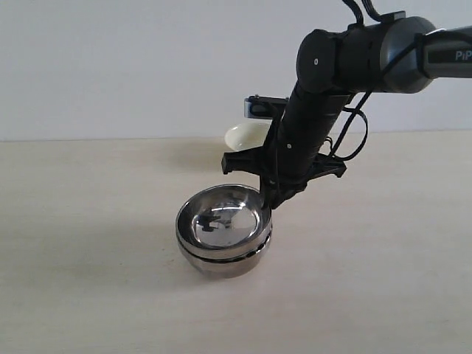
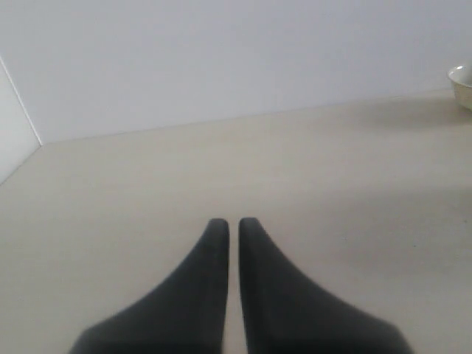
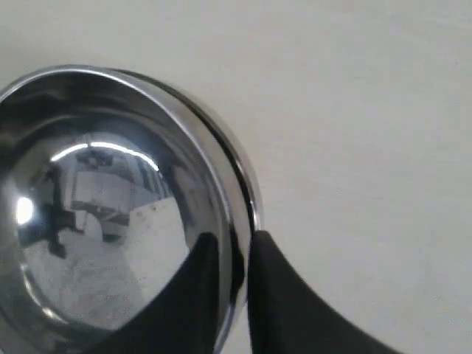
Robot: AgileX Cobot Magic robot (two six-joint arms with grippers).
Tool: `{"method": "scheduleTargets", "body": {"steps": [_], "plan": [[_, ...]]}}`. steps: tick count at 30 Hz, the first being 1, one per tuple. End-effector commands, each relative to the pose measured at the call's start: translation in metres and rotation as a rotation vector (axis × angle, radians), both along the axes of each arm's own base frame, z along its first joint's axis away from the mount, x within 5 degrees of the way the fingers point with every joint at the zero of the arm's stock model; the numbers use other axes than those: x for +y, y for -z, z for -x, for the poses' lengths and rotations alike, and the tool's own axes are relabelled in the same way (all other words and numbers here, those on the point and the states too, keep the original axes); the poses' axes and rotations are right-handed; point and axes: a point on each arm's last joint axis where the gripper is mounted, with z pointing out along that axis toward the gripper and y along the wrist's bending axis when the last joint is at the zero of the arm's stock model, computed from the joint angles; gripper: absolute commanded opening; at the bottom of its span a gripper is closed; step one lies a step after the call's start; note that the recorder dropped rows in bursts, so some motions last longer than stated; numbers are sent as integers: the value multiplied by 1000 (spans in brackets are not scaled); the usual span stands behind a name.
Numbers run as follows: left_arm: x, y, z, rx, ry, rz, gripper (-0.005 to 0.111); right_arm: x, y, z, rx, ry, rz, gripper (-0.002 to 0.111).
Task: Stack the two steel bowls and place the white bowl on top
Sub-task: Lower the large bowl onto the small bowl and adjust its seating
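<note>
Steel bowls (image 1: 223,240) stand nested on the tabletop (image 1: 88,295), near the middle of the exterior view. The upper bowl (image 1: 221,217) sits inside the lower bowl (image 1: 221,264). Both mouths face up. Being round, they show no long axis. A dark line of gap separates the two rims on the side near the right arm. This gap shows in the right wrist view between the upper bowl (image 3: 110,221) and the lower bowl's rim (image 3: 247,184).

Right hand (image 1: 267,203) comes down at the stack's edge on the right of the exterior view. In the right wrist view the right hand (image 3: 234,240) is clenched on the rim, one finger inside the upper bowl and the other outside the stack. Whether the outer finger presses one rim or both cannot be told.

Left hand (image 2: 228,225) has its fingers drawn together with only a sliver between them, holding nothing, above bare tabletop.

White bowl (image 1: 240,136) stands upright on the tabletop behind the right arm, apart from the stack and partly hidden. Its rim also shows at the edge of the left wrist view (image 2: 463,85). Its pattern cannot be made out.
</note>
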Motion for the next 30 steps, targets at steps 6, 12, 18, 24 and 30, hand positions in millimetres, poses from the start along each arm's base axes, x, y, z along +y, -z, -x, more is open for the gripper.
{"method": "scheduleTargets", "body": {"steps": [6,12,18,24,30], "plan": [[0,0,0,-9,-3,16,4,-1,-1,0,2,-18,6,0],[0,0,0,-9,-3,16,4,0,-1,-1,-5,-15,2,0],[0,0,0,-9,-3,16,4,0,4,-1,3,-13,2,0],[0,0,0,-9,-3,16,4,4,18,-7,-6,-10,-3,0],[0,0,0,-9,-3,16,4,4,6,-7,-48,-6,-23,8]]}}
